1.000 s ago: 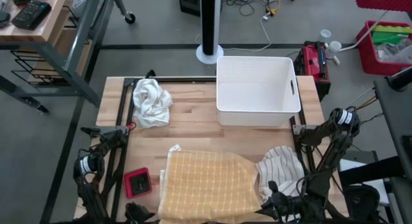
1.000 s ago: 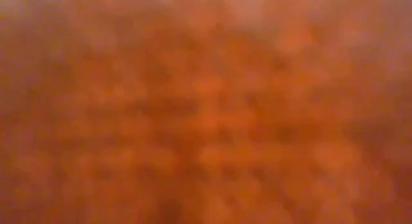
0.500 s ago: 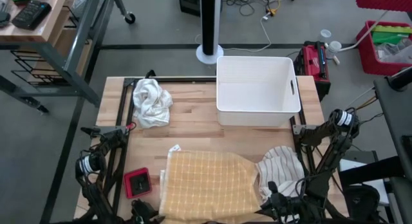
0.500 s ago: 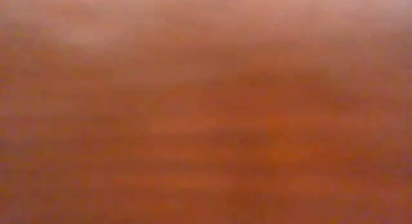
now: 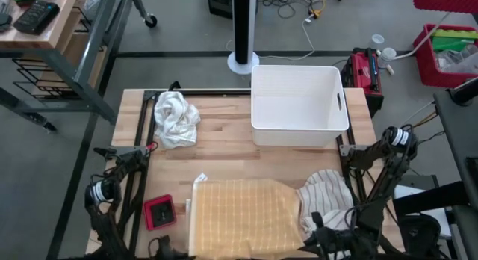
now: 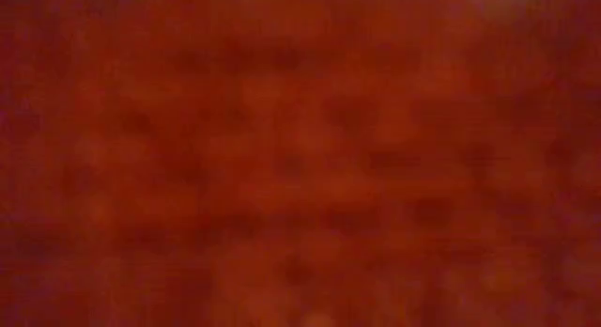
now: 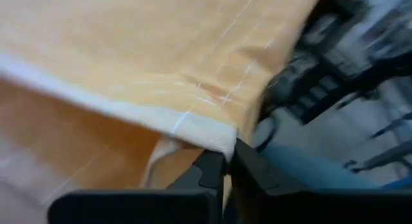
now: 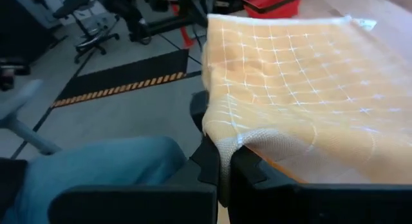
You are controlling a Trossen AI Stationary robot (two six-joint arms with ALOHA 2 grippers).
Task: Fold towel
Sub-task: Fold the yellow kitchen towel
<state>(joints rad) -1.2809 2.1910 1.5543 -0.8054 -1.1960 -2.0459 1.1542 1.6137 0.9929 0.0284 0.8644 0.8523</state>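
At the near edge of the table [image 5: 224, 152] lies the yellow towel [image 5: 243, 217], spread between the two arms, with thin white lines in a grid on it. The left end effector [image 7: 226, 161] is clenched on the near left corner of the towel; in the left wrist view its two dark fingers [image 7: 209, 167] pinch the white hem and the cloth rises away from them. The right end effector [image 8: 225, 161] is clenched on the near right corner in the same way, and the cloth stretches from it over the table. Just right of the yellow towel, touching its edge, is a crumpled striped cloth [image 5: 326, 194]. A small red square thing [image 5: 160, 211] lies just left of the towel. At the far left is a crumpled white cloth [image 5: 175, 118], and at the far right stands a white bin [image 5: 299, 104]. The low view shows only a red-orange blur.
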